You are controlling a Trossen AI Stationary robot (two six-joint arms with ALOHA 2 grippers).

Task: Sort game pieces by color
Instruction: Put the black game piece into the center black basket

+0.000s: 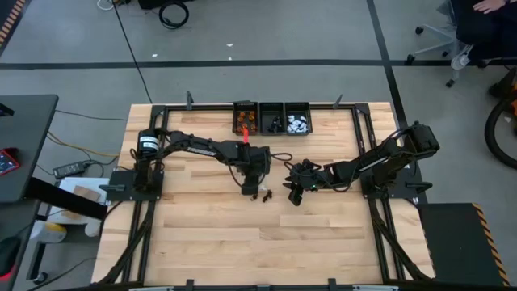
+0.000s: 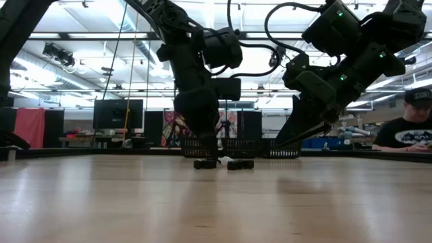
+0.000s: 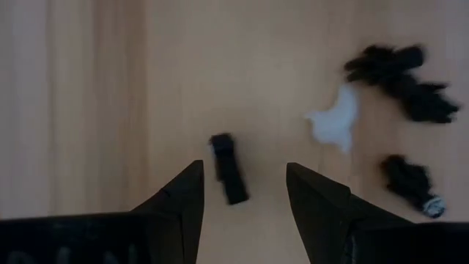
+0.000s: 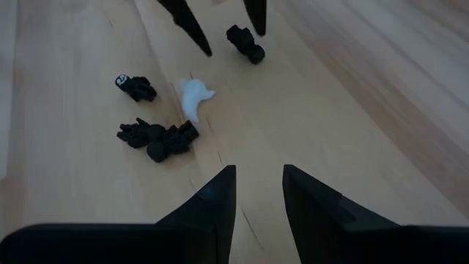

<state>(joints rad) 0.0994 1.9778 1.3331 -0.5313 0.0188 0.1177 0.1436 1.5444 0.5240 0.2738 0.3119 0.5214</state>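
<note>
Nearest the left wrist camera, the left tool (image 3: 242,191) hangs low over the pale wooden plank surface (image 1: 202,234), its two dark fingers spread to either side of a single small black plastic game piece (image 3: 228,168) that lies between them, not yet pinched. Just beyond it lie a small white plastic piece (image 3: 333,122) and a few more black plastic pieces (image 3: 399,73), close together but apart from the one being lined up. The right tool (image 4: 259,194) hovers near that same cluster from the other side, fingers parted and holding nothing. At the far edge of the surface stands a row of three small black rectangular bins (image 1: 272,119), with orange pieces (image 1: 246,123) in the left one and white ones in the right.

The step in hand appears to be picking up the lone black piece. The next move likely calls for lowering slightly, closing squarely on the piece, then carrying it to the bin for black.
</note>
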